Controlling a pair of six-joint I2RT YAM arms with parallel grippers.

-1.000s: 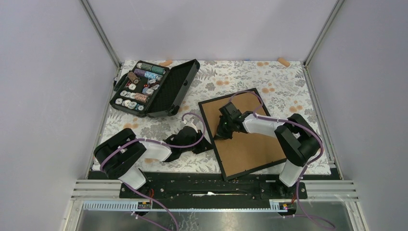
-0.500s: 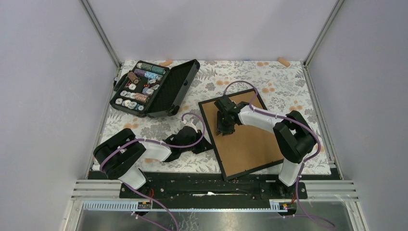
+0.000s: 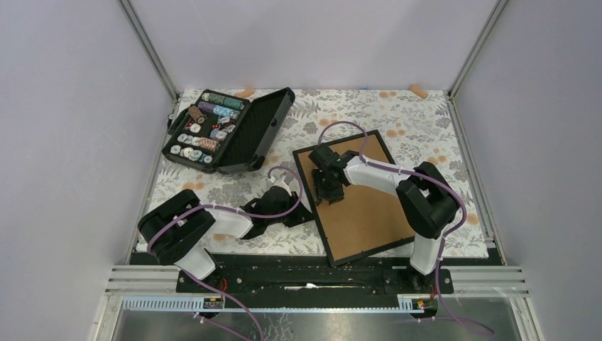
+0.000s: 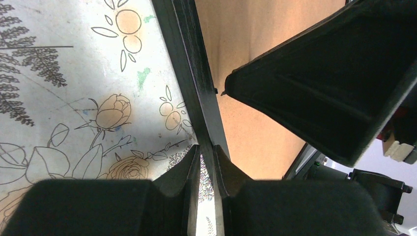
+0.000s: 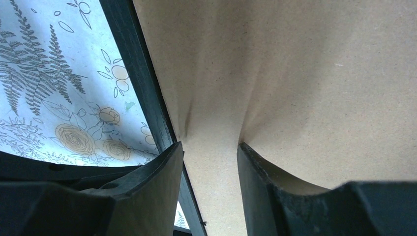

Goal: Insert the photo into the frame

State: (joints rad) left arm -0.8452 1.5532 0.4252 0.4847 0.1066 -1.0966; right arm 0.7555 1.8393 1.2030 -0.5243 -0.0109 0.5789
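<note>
The frame [image 3: 321, 231] lies face down on the floral table, its brown board back [image 3: 369, 217] up. My left gripper [image 3: 302, 212] sits at the frame's left side. In the left wrist view it [image 4: 206, 150] is shut on the thin black rim [image 4: 194, 88]. My right gripper [image 3: 328, 192] hovers over the board near that same side. In the right wrist view it [image 5: 209, 147] stands open, with only bare board [image 5: 295, 73] between its fingers and the rim [image 5: 142, 83] just to the left. The photo is hidden.
An open black case of poker chips [image 3: 227, 130] stands at the back left. Two small orange pieces [image 3: 245, 93] [image 3: 419, 91] lie by the back wall. Grey walls close in the table on three sides.
My right gripper has gone from shut to open, and its wrist has swung toward the frame's back left corner. The left gripper has not moved.
</note>
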